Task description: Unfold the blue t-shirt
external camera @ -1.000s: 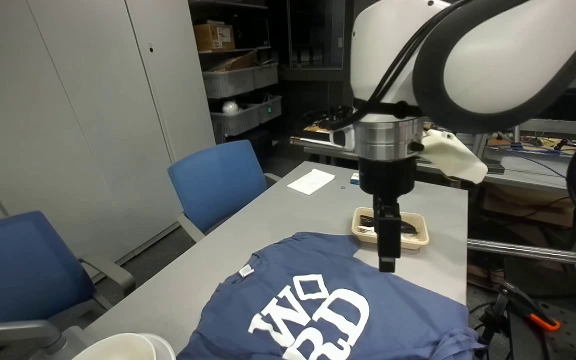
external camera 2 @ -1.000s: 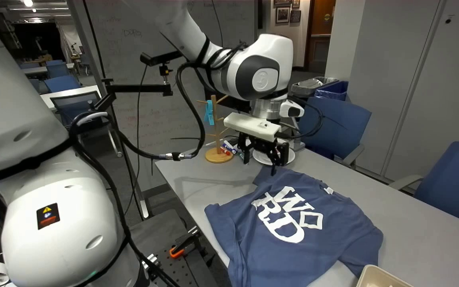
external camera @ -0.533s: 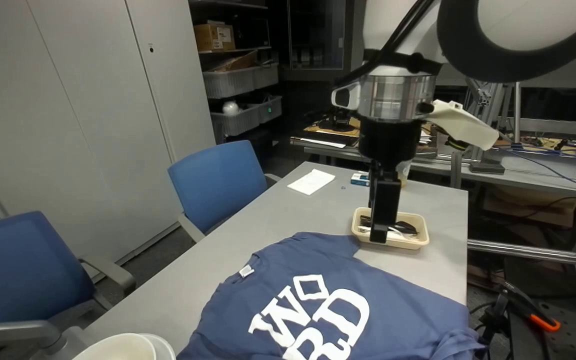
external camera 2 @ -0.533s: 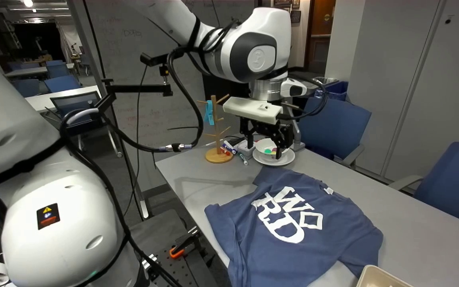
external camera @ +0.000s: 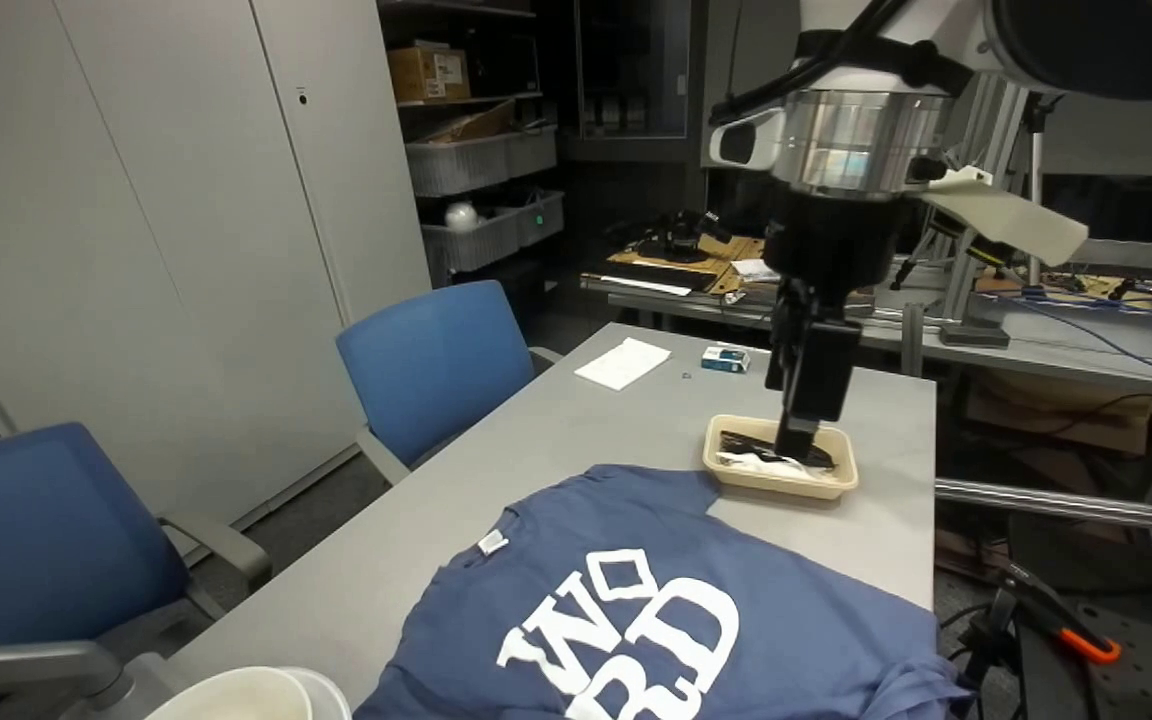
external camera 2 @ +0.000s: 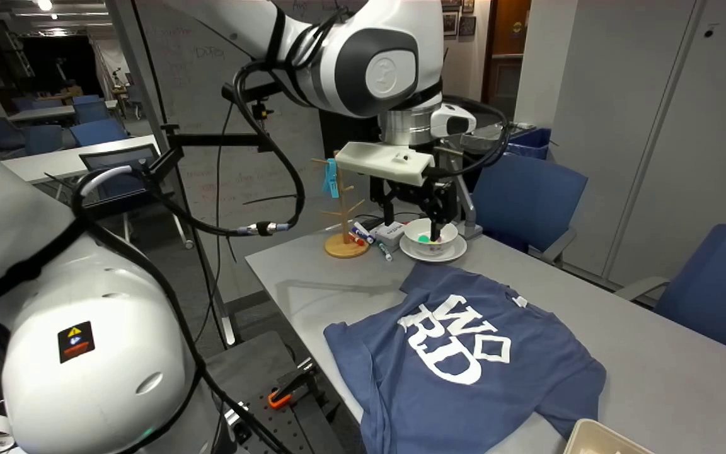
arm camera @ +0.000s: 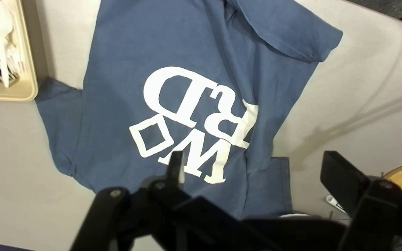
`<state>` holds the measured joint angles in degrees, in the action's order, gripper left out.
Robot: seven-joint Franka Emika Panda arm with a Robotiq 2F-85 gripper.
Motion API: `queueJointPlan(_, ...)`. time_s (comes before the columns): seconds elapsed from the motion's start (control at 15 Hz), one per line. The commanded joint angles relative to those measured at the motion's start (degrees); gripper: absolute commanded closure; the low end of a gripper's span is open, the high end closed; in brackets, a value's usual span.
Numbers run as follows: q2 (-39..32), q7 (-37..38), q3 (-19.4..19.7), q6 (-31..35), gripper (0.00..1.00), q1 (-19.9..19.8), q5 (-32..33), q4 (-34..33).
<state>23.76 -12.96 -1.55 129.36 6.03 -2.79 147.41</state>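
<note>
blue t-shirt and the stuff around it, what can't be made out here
Blue t-shirt: lower end cut off by the wrist view's top edge.
Neck tag: any print too small in both exterior views.
Bowl: contents partly hidden behind the gripper in an exterior view.

The t-shirt (external camera 2: 486,388) is matt cloth, the table (external camera 2: 665,378) smooth.

In an exterior view a ceiling light (external camera 2: 44,4) glares at ten o'clock; faint shadow streaks the desk (external camera 2: 653,353) toward seven.
</note>
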Motion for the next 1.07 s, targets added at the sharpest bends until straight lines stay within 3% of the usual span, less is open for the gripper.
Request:
queueJointPlan(0.0, 0.92, 0.10, 0.40, -0.12, 0.00, 0.26, 0.15, 0.70)
queueJointPlan(1.0, 2.70, 0.09, 0.63, -0.13, 0.00, 0.29, 0.18, 2.23)
